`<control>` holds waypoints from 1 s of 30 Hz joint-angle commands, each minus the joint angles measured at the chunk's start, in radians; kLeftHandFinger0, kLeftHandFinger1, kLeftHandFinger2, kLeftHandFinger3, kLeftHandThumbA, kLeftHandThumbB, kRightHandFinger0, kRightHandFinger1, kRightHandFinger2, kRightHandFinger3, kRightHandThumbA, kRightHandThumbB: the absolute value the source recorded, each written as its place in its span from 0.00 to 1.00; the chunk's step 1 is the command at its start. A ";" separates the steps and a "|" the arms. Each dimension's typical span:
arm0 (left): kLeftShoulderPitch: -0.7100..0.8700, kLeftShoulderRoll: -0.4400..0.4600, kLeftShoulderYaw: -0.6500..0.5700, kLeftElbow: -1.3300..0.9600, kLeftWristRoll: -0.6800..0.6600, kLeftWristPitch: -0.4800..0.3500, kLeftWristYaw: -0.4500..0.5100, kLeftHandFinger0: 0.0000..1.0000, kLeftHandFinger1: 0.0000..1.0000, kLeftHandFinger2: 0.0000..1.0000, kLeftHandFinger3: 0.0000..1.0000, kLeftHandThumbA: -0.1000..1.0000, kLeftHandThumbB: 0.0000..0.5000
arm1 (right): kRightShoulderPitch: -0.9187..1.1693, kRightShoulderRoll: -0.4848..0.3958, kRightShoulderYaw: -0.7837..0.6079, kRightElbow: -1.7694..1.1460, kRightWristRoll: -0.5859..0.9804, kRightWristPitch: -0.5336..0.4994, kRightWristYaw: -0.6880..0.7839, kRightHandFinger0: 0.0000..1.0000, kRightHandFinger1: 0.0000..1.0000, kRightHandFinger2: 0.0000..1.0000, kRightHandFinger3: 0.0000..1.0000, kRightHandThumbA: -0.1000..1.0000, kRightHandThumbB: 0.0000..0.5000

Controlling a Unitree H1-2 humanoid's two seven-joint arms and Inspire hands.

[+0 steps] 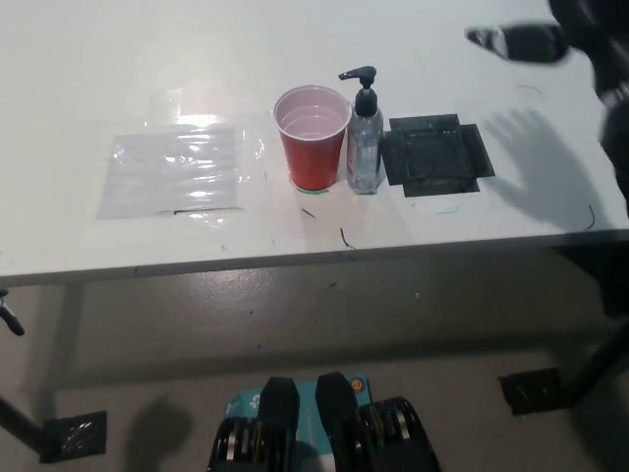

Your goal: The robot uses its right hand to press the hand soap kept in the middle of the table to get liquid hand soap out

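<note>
Table (118, 59) holds one soap bottle (364, 147), one red cup (313, 140); right robot hand (521, 41) blurred, grip unclear.

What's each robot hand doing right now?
Left robot hand: just in view at the far left edge.
Right robot hand: blurred at the top right, away from the soap bottle, holding nothing; open or shut cannot be told.

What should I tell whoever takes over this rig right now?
Right robot hand: raised over the table's far right, well clear of the soap bottle; blurred, so open or shut is unclear.
Left robot hand: just in view at the far left edge.
Soap bottle stands upright mid-table, beside the red cup, black mat on its other side.
Done: right hand has moved away from the soap bottle.
Left: bring the right hand back to rest at the table's right side.
</note>
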 commanded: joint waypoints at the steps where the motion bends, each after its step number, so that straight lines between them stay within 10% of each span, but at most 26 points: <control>1: -0.006 0.023 0.022 -0.025 -0.001 0.019 0.012 1.00 1.00 1.00 0.83 1.00 0.36 | 0.060 -0.032 -0.063 -0.063 0.058 0.021 -0.004 1.00 1.00 1.00 1.00 1.00 0.90; 15: -0.015 0.019 0.024 -0.017 -0.029 0.019 0.024 1.00 1.00 1.00 0.86 1.00 0.35 | 0.399 0.027 -0.213 -0.008 0.137 -0.047 -0.126 1.00 1.00 1.00 1.00 1.00 0.96; 30: -0.006 0.011 0.021 -0.018 -0.045 0.019 0.046 1.00 1.00 1.00 0.84 1.00 0.29 | 0.509 0.079 -0.271 0.197 0.249 -0.155 -0.224 1.00 1.00 1.00 1.00 1.00 0.44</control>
